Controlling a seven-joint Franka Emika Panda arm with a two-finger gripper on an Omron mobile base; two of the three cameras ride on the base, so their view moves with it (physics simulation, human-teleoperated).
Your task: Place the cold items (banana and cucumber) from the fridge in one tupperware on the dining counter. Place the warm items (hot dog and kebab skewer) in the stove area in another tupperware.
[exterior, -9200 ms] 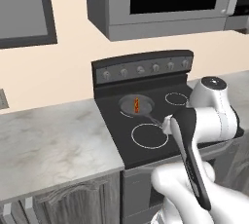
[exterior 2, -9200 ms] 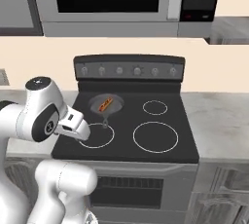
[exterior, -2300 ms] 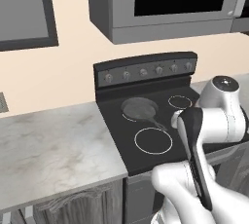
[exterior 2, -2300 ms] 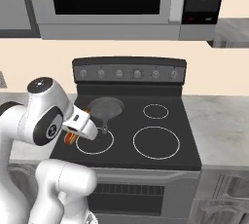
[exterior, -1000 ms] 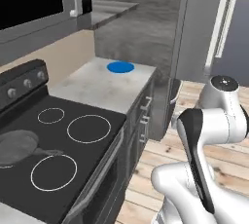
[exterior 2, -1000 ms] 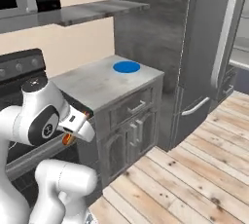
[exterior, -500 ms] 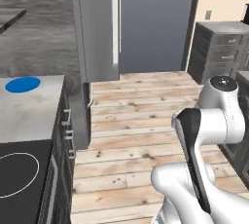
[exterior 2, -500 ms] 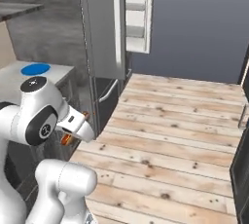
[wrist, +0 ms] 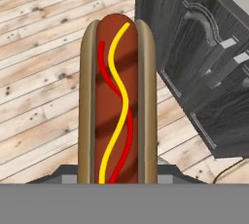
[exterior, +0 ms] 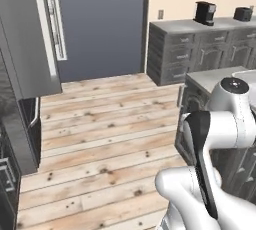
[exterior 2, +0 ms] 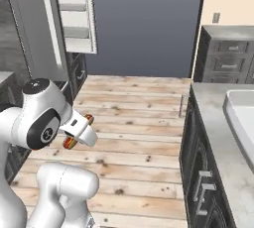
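Having swung from the stove toward open floor, your gripper stays clamped on the hot dog, tupperware next.

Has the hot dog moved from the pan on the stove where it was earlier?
Yes. The hot dog is off the stove, held in the gripper above the wooden floor, beside dark cabinets.
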